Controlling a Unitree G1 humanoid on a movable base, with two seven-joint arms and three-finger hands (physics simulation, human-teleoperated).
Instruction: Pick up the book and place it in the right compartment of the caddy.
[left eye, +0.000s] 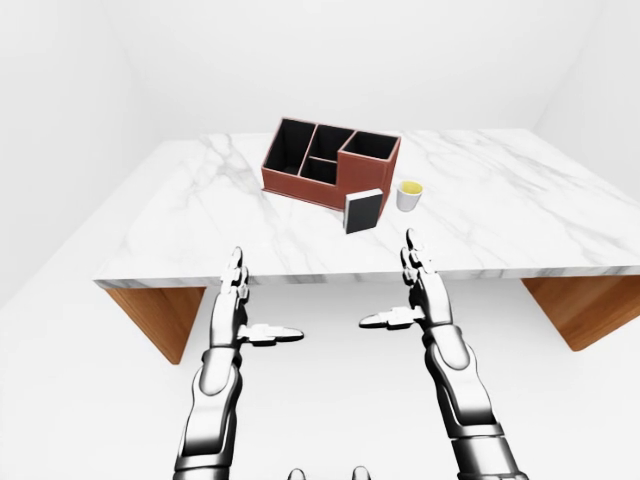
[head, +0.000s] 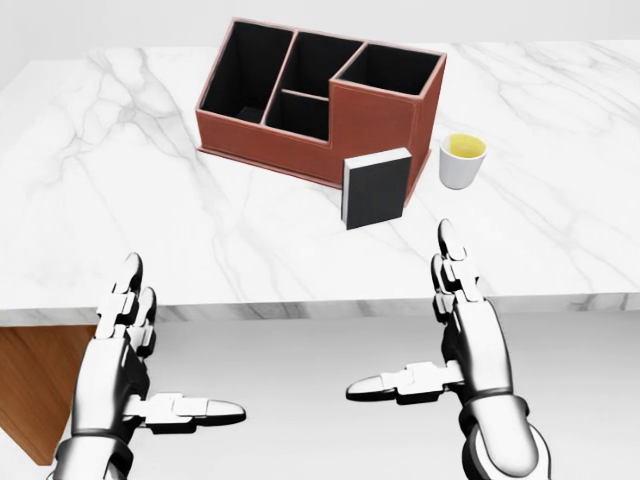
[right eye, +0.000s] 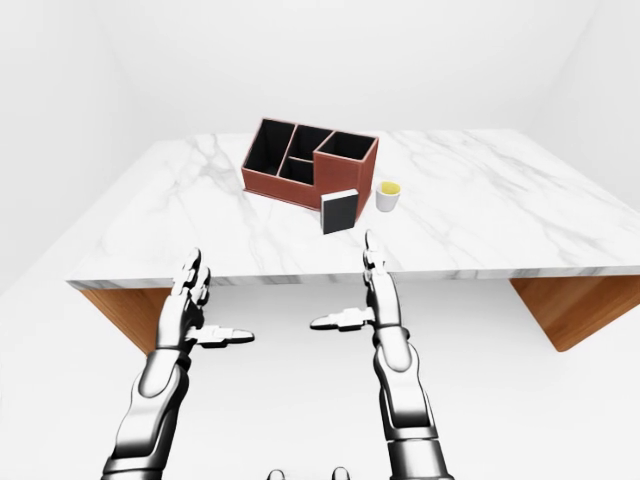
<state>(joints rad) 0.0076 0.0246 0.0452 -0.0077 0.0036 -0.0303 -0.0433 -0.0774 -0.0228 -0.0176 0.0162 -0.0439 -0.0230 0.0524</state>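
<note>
A black book stands upright on the white marble table, leaning against the near wall of a reddish-brown caddy. The caddy has several black-lined compartments; its tall right compartment is just above the book in the head view. My left hand is open and empty below the table's near edge at the lower left. My right hand is open and empty at the lower right, its fingertips just over the table edge, below and to the right of the book.
A white cup with yellow contents stands right of the book and caddy. The table rests on wooden supports. White floor and walls surround the table.
</note>
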